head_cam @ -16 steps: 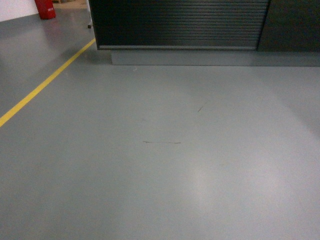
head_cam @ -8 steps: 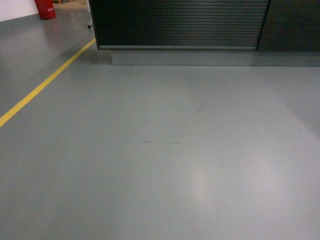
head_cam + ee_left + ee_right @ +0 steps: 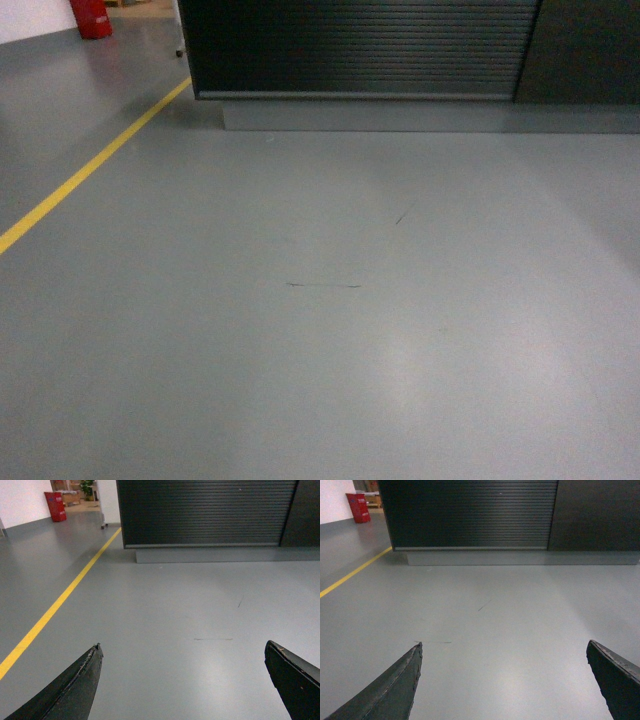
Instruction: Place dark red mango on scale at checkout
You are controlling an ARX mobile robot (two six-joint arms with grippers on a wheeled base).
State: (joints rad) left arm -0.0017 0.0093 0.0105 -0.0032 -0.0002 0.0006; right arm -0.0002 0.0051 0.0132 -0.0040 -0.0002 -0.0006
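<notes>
At the far left a red bin [image 3: 91,17] is standing against the pale wall, and a yellow floor line [image 3: 88,167] is running from the near left towards the checkout's left corner — it reads as an aisle marking, so the robot is probably sitting in the lane it borders. Nothing is resting on the grey floor [image 3: 330,340] between the robot and the counter; only a few thin scuff marks are showing on it.

Across the far middle and right the checkout [image 3: 360,50] is presenting its dark ribbed front and grey plinth. The head camera is slanting down, so the counter top is falling outside every view, and with it the scale. The dark red mango is not showing in any view either — where it lies cannot be told from here.

The left gripper [image 3: 182,680] is hanging low over the floor with its two dark fingers spread wide and nothing between them. The right gripper [image 3: 505,680] is doing the same on the right, fingers far apart and empty. Both are pointing forward at the counter, a carrying-free posture that suits driving, to my eye, more than reaching.

No brand, label or writing is legible anywhere; the red bin is too small and blurred to read
</notes>
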